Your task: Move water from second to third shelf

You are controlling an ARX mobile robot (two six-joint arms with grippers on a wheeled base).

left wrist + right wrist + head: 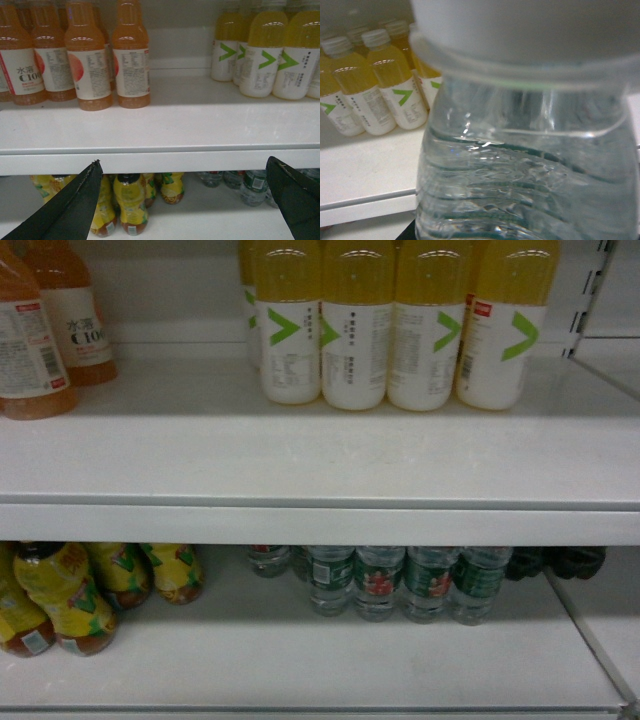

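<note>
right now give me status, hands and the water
Left hand open, empty, facing the shelf edge. Water bottle fills the right wrist view; right hand itself unseen. Upper shelf has yellow drink bottles at back.

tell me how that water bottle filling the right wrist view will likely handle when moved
The water bottle looks nearly full, so probably heavy for its size. Its thin clear ribbed wall may flex under squeeze. Tall and narrow like those on the lower shelf, it could tip if set down tilted.

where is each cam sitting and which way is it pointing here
Head: on the robot, facing the shelves squarely; yellow bottles above, water bottles below; no arm shows.
Left wrist: level with the shelf edge, looking forward; left gripper fingers frame the bottom.
Right wrist: pressed close to the water, which fills the view; no fingers visible.
All three share the yellow bottles.
</note>
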